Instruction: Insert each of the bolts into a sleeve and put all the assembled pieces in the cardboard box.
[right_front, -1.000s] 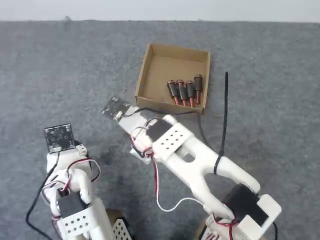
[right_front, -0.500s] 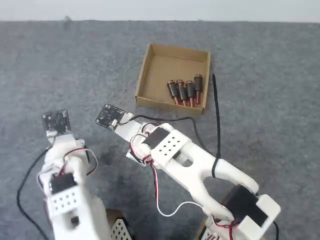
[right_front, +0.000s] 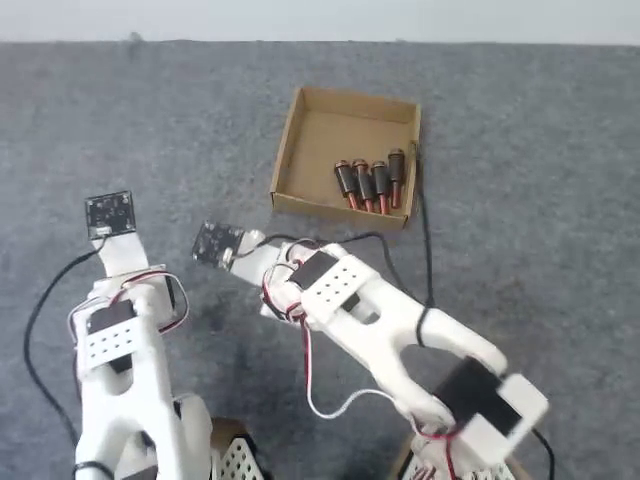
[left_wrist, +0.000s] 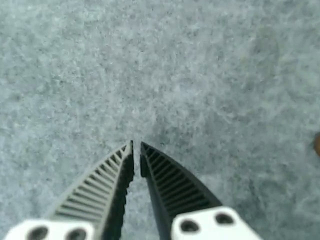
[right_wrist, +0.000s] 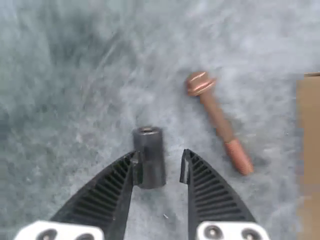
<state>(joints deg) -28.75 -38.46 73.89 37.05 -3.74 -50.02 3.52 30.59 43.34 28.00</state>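
In the right wrist view a black sleeve (right_wrist: 149, 156) lies on the grey carpet between the fingers of my right gripper (right_wrist: 160, 156), which is open; the sleeve sits close against one finger. A copper bolt (right_wrist: 218, 121) lies loose on the carpet just beyond, tilted toward the box wall (right_wrist: 309, 150). My left gripper (left_wrist: 136, 146) is shut with nothing in it, pointing down at bare carpet. In the high view the cardboard box (right_front: 293, 140) holds several assembled pieces (right_front: 372, 183) side by side.
Both white arms stand near the front of the table, the left arm (right_front: 118, 340) at the left and the right arm (right_front: 350, 300) reaching toward the box's near corner. A black cable (right_front: 425, 240) trails along the right of the box.
The left arm has stretched farther away from its base. The right arm's wrist has swung a little to the left and back from the box, and its cable has shifted left.
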